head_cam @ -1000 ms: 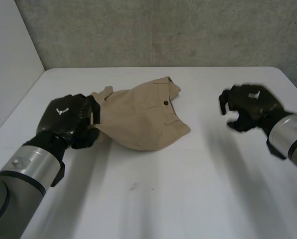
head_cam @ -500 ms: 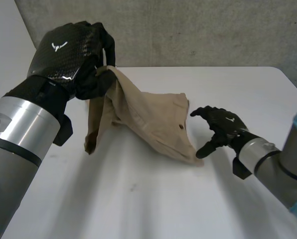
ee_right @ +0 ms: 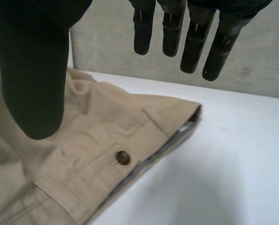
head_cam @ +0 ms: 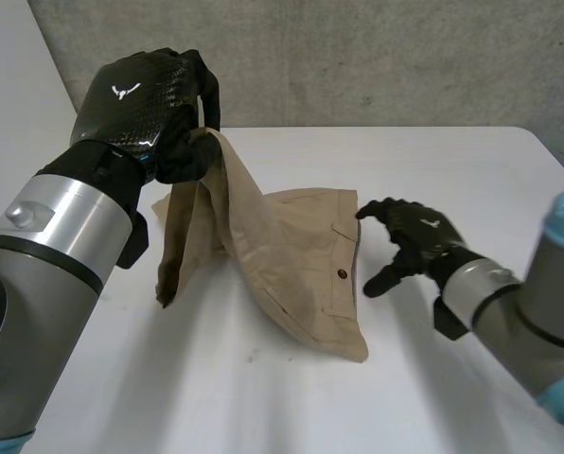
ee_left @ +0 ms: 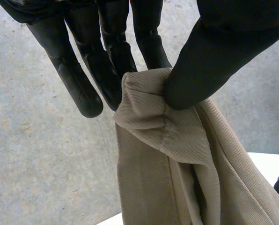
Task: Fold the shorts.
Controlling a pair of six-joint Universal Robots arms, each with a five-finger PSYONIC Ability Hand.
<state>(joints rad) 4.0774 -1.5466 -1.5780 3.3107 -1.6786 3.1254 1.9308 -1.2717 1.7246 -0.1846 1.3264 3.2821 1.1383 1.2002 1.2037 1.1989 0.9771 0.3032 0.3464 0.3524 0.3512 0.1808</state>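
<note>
Shorts (head_cam: pixel 282 248), one pair, hung pinched by the left hand (head_cam: pixel 142 102) at upper left; the right hand (head_cam: pixel 416 236) was spread open beside the waistband.

this looks like a robotics lab or test cell, not a lived-in room. a plain white table (head_cam: pixel 452 161) stands against a rough, bare grey concrete wall (head_cam: pixel 377 66), and a smooth white panel (head_cam: pixel 17 142) closes off the side by the left arm (head_cam: pixel 60 236). that arm and the right arm (head_cam: pixel 509 312), both grey-jointed machine limbs, reach over the tabletop from the near edge.
</note>
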